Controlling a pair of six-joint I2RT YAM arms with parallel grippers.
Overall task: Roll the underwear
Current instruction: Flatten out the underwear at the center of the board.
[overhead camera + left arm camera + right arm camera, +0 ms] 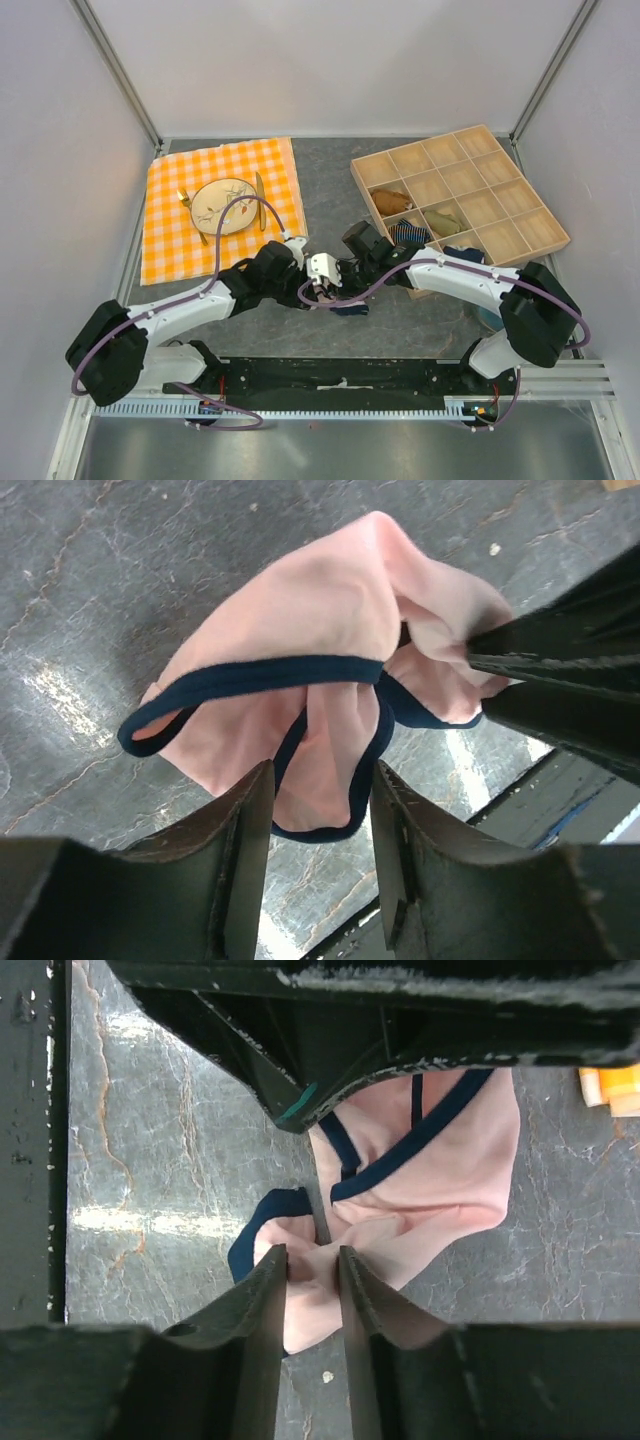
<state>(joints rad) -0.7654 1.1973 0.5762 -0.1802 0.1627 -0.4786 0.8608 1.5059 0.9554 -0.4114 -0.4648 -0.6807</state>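
From above, the left tool [322, 288] and right tool [348, 292] meet tip to tip over the middle of the dark grey mottled counter [330, 180]. The left wrist view shows the small pale pink soft-fabric underwear [300, 610] with thin navy edging, bunched and creased, the left tool closing on one fold. In the right wrist view, the right tool is closing on another pink fold.
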